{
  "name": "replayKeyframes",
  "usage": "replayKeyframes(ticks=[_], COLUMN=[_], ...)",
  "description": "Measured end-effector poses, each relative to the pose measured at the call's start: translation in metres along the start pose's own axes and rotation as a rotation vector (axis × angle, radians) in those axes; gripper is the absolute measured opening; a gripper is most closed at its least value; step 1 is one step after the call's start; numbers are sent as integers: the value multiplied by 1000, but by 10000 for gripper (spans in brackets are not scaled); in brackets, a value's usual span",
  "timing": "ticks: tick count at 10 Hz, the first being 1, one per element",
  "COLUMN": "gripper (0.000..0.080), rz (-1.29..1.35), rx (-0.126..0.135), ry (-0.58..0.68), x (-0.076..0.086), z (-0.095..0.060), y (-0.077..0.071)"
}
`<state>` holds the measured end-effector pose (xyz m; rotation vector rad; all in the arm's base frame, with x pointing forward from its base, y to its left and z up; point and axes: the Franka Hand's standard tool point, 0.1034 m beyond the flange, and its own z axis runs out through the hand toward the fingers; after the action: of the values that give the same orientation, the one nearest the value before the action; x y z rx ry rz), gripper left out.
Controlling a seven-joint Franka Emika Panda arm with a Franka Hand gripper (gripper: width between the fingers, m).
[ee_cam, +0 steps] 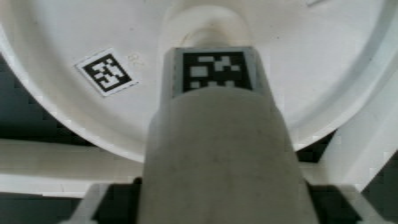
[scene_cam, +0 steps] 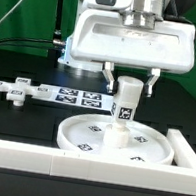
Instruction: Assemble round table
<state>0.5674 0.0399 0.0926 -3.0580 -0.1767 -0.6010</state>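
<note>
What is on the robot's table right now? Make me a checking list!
Surface: black table, with a white border rail along the front.
Job's things: round disc lies flat; leg stands upright on its middle; cross-shaped foot piece lies apart, toward the exterior view's left.
Clutter: nothing seen besides the marker board.
Grippers: gripper closed on the leg's top.
Cables: dark cables beside the arm.
Surroundings: green backdrop.

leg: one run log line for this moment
pincer: shut on leg | leg: upright over disc centre | foot piece: lying apart, exterior view's left
</note>
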Motion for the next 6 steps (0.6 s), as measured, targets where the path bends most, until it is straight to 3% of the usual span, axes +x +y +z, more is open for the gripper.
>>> replayKeyframes(ticks=[6], gripper=[409], rz=[0], rx=[-5], ry=[27], x=[-3], z=[6], y=[1])
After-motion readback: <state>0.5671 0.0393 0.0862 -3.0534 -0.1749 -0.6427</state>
